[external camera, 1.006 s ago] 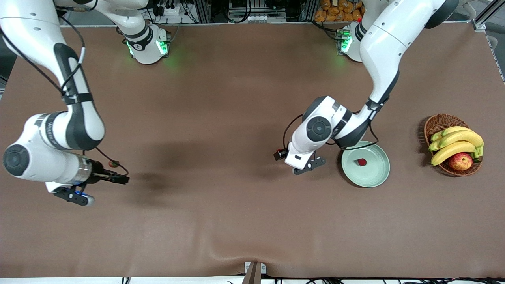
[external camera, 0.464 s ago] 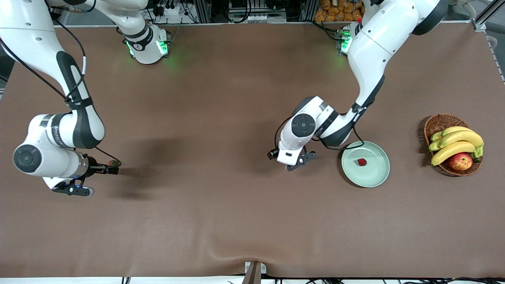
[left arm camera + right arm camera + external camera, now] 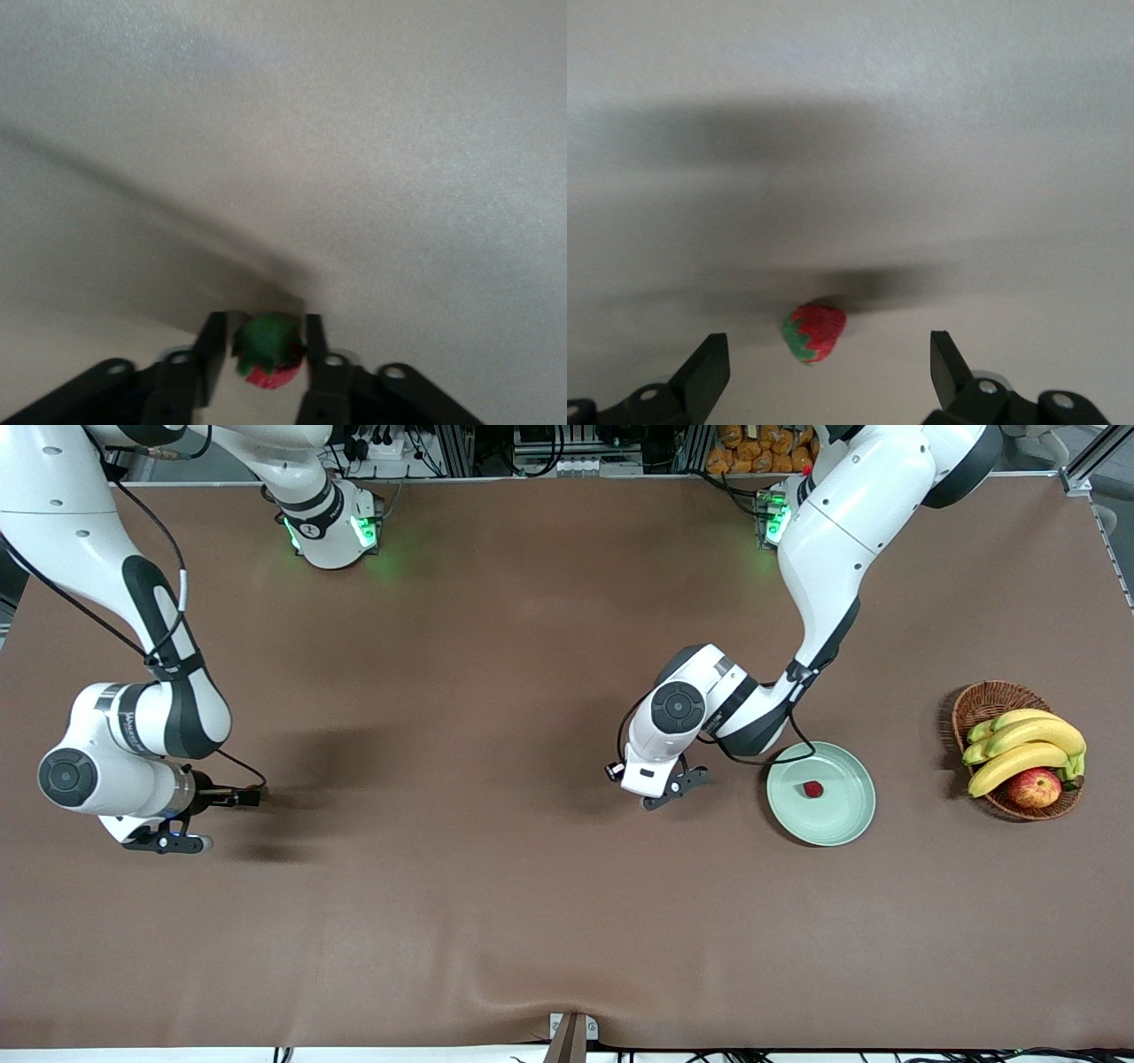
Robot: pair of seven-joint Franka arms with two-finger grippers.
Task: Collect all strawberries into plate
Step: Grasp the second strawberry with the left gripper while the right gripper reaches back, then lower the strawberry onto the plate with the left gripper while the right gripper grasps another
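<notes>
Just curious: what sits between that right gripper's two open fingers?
A small red strawberry with a green top lies on the brown table between them, seen in the right wrist view.

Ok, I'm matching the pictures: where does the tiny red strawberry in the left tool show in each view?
Left wrist view: tiny red strawberry, clamped in the left tool.
Front view: hidden under that wrist, beside the round mint-green plate.
Right wrist view: absent; another berry lies there.
Shared landmark: brown table cover.

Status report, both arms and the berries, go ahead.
Left gripper shut on a strawberry beside the plate. Right gripper open, above another strawberry on the table. One strawberry plated. Nothing blocking.
</notes>
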